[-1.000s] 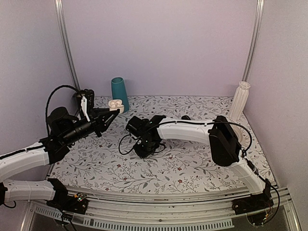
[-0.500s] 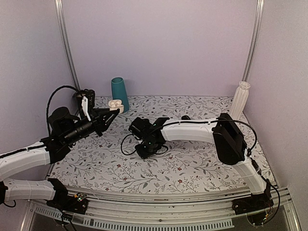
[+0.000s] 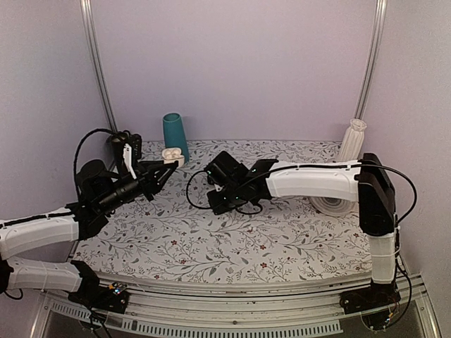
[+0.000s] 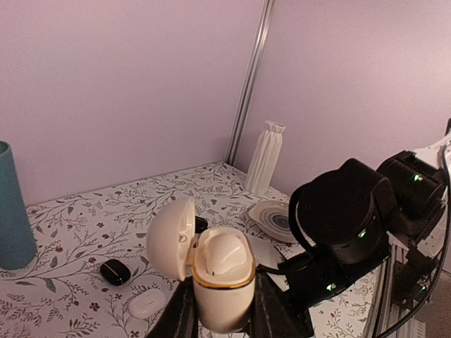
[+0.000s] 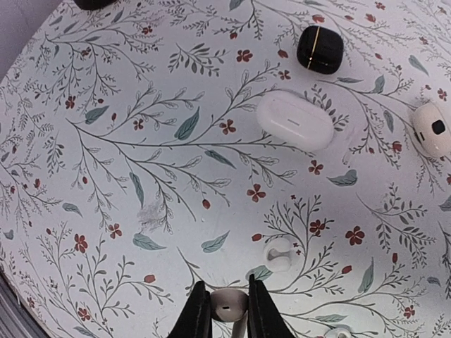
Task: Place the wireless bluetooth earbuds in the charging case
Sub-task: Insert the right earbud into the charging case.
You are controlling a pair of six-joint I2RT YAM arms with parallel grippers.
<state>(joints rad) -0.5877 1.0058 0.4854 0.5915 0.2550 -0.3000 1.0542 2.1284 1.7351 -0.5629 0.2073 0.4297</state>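
Observation:
My left gripper [image 4: 224,299] is shut on the charging case [image 4: 222,278], a white case with a gold rim held upright with its lid [image 4: 170,238] hinged open to the left. A rounded white shape fills its top opening. In the top view the case [image 3: 171,153] hangs at the back left, near the teal cup. My right gripper [image 5: 227,296] is shut on one white earbud [image 5: 229,304], held above the floral table. A second earbud [image 5: 279,254] lies on the table just beyond those fingers.
A closed white oblong case [image 5: 294,120], a small black case [image 5: 319,48] and a white round dark-centred piece [image 5: 435,129] lie on the table. A teal cup [image 3: 175,135] stands at the back left, a white ribbed vase [image 3: 352,144] at the back right, and a round plate [image 3: 331,205] on the right.
My right arm has lifted and swung back and to the right, its jaws closing a little more on the earbud. The plate on the right is now partly uncovered. The left gripper has barely moved.

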